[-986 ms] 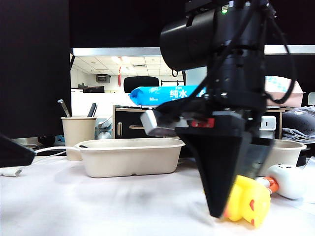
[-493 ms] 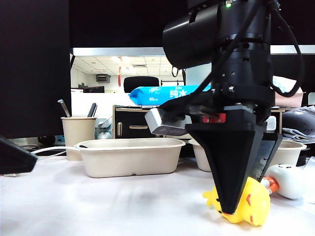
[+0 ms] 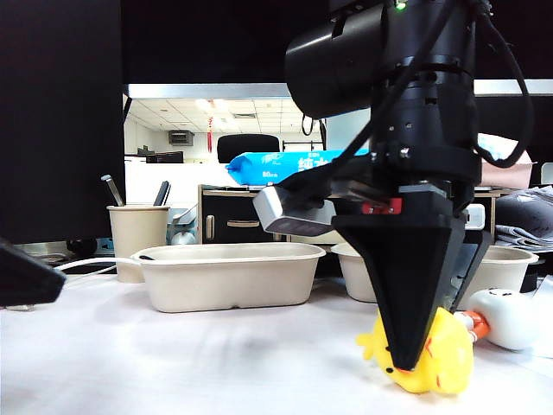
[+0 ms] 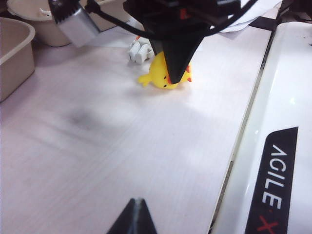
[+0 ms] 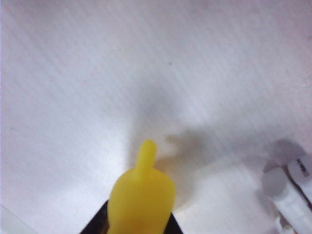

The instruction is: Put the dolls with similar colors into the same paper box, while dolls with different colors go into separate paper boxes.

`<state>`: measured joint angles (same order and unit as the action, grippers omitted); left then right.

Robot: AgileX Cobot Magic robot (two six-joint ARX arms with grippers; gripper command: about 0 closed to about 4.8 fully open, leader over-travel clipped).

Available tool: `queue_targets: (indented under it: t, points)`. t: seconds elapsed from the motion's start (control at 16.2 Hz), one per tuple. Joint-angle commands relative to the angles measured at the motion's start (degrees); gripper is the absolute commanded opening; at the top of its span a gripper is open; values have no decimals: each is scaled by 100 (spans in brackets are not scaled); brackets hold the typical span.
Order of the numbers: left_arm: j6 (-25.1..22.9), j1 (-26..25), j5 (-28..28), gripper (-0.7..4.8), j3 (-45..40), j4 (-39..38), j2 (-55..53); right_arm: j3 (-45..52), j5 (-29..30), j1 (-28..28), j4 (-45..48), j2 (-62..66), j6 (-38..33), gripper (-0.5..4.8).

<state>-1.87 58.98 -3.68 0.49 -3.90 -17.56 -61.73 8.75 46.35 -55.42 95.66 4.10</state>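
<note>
On the white table (image 3: 173,363), near the front right of the exterior view, a yellow doll (image 3: 432,359) with orange marks sits under the right gripper (image 3: 413,350). Black fingers of that gripper point straight down and sit on either side of the doll; right wrist view shows the yellow body (image 5: 141,200) wedged between the two black pads, so it looks pinched, doll resting on the table. Just right of it lies a white doll with an orange collar (image 3: 505,316), on its side, touching or nearly touching the yellow one. Behind, one beige paper box (image 3: 229,275) stands left of centre; a second paper box (image 3: 510,268) shows partly behind the arm on the right. Beige pen cup (image 3: 136,238) stands far left with a white cable beside it. Left gripper (image 4: 135,217) hovers low over bare table, well apart from the doll; only one black tip shows, and the gripper is shut.
</note>
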Motion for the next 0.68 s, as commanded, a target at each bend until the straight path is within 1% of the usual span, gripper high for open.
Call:
queue_targets:
  t: [0.06,0.18,0.37,0.49,0.68]
  points:
    - [-7,-125,-20,-5,4,55,11,-46,63,4,323,2,0,113]
    - [-7,-494,-17,-5,4,52,229,-297,162,7,448,2,-2,113]
    - [-7,-874,-20,-5,4,52,656,-723,190,7,780,4,-2,117]
    - [-7,-1475,-22,-5,4,57,1021,-1073,190,7,1397,17,-2,117]
    - [-4,-2269,-17,-5,4,55,1137,-1300,188,-39,2192,83,4,117]
